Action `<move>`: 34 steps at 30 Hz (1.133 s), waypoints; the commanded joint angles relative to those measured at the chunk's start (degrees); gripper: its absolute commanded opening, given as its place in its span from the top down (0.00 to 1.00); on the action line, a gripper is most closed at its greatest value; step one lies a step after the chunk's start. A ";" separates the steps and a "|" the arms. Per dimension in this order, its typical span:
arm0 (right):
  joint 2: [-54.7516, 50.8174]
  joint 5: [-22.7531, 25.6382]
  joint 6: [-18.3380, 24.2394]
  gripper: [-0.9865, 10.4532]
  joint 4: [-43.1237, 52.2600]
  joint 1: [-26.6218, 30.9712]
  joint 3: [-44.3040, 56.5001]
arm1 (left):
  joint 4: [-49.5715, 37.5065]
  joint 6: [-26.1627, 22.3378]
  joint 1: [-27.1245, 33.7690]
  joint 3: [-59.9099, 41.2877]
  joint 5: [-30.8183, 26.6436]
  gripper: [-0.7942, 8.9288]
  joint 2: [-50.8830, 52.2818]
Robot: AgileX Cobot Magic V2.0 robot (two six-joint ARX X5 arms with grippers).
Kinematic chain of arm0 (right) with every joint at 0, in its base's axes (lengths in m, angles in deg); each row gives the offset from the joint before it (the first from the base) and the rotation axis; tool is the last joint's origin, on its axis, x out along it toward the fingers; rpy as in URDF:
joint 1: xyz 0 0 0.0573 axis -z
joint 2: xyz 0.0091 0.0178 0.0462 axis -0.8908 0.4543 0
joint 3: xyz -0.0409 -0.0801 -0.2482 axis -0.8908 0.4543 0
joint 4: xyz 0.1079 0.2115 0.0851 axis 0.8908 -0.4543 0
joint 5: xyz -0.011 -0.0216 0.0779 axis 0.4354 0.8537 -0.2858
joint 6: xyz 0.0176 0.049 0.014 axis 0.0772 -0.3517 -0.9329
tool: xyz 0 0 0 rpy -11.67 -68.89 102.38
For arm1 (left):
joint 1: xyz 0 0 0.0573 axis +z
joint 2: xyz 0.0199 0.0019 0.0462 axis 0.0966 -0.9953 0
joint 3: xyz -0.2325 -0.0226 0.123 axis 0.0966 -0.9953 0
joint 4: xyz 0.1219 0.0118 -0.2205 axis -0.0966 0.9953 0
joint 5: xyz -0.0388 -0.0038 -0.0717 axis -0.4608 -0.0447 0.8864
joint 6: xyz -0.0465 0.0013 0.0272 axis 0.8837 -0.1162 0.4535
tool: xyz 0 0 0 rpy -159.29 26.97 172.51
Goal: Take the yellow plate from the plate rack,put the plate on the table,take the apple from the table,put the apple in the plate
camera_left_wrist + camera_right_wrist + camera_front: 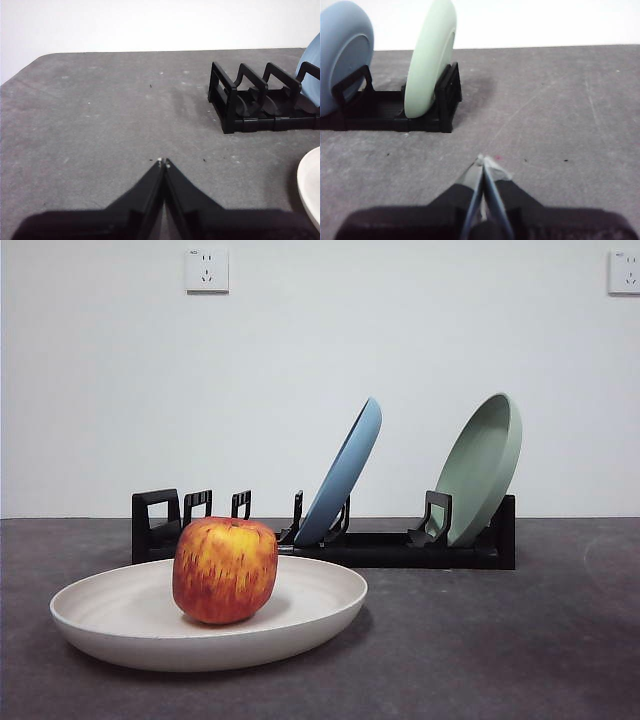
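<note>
Yellow plate (130, 625) holds apple (225, 570) | both jaws closed, empty | table (500, 640) bare rightward

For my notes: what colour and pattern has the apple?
Red with yellow-orange streaks; the apple shows best in the front view.

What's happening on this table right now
Nothing is being handled right now. The apple sits in the yellow plate, which lies flat on the table in front of the plate rack. A blue plate and a sage-green plate stand in the rack. The left gripper and right gripper are both shut and empty, away from the plate.
</note>
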 commanded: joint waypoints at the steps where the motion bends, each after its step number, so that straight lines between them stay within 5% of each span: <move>1: -0.17 0.15 -0.74 0.91 0.50 -0.83 0.94 | -0.22 0.35 0.13 -0.83 -0.04 0.92 0.17; 34: 0.48 0.00 -0.74 0.91 0.24 -1.40 0.87 | -0.24 0.37 0.11 -0.83 -0.04 0.92 0.17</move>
